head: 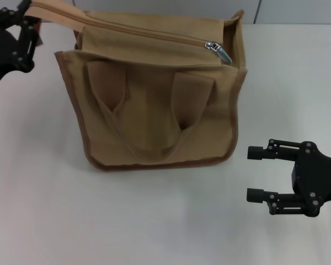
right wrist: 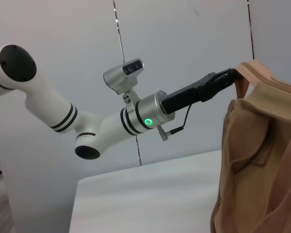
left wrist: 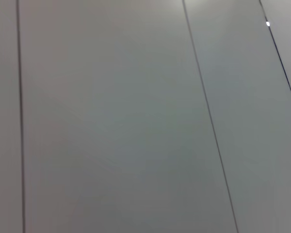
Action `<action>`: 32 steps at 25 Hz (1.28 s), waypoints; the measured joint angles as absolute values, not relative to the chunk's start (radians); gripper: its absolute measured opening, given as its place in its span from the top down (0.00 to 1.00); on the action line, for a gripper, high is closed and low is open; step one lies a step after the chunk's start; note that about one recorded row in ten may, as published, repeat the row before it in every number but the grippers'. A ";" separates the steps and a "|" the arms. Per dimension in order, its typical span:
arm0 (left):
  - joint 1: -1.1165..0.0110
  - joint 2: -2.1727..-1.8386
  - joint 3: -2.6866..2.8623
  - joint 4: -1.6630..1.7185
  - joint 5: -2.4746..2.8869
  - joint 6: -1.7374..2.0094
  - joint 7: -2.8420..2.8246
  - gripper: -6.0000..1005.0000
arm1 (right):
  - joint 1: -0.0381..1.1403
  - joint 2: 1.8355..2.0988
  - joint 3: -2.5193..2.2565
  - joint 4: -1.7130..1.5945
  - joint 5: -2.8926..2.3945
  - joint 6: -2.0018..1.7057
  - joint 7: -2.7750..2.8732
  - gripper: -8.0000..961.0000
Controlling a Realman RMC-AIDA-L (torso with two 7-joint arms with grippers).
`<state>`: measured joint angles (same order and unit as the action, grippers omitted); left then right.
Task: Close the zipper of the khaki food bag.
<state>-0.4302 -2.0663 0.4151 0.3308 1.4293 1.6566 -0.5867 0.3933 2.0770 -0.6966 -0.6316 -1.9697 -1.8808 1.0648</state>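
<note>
The khaki food bag [head: 154,110] stands on the white table, its two loop handles hanging down the near side. The zipper [head: 149,32] runs across the top panel, with its silver pull tab [head: 218,51] at the right end near the bag's right corner. My left gripper [head: 27,22] is at the bag's top left corner, shut on the tan end of the zipper tape and holding it stretched out. The right wrist view shows that gripper [right wrist: 228,77] pinching the tan strip [right wrist: 250,70] of the bag [right wrist: 257,165]. My right gripper [head: 256,172] is open and empty, low and right of the bag.
The white table [head: 154,221] extends in front of the bag and to its right. A grey panelled wall [left wrist: 136,121] stands behind; the left wrist view shows only this wall. The left arm [right wrist: 87,126] reaches across toward the bag.
</note>
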 joint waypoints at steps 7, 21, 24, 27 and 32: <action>-0.384 -2.055 0.420 0.545 1.546 1.660 -1.027 0.83 | 0.398 2.077 -0.697 -0.630 -1.970 -1.862 1.065 0.21; -0.373 -1.981 0.522 0.716 1.825 1.975 -1.481 0.24 | 0.428 2.077 -0.705 -0.603 -1.971 -1.851 1.067 0.21; -0.369 -1.990 0.632 0.705 1.834 1.989 -1.462 0.18 | 0.434 2.077 -0.709 -0.586 -1.971 -1.851 1.064 0.21; -0.368 -2.007 0.724 0.681 1.848 1.983 -1.400 0.16 | 0.440 2.077 -0.736 -0.565 -1.971 -1.838 1.059 0.21; -0.383 -2.028 0.756 0.598 1.922 1.925 -1.255 0.16 | 0.453 2.077 -0.778 -0.509 -1.971 -1.796 1.026 0.21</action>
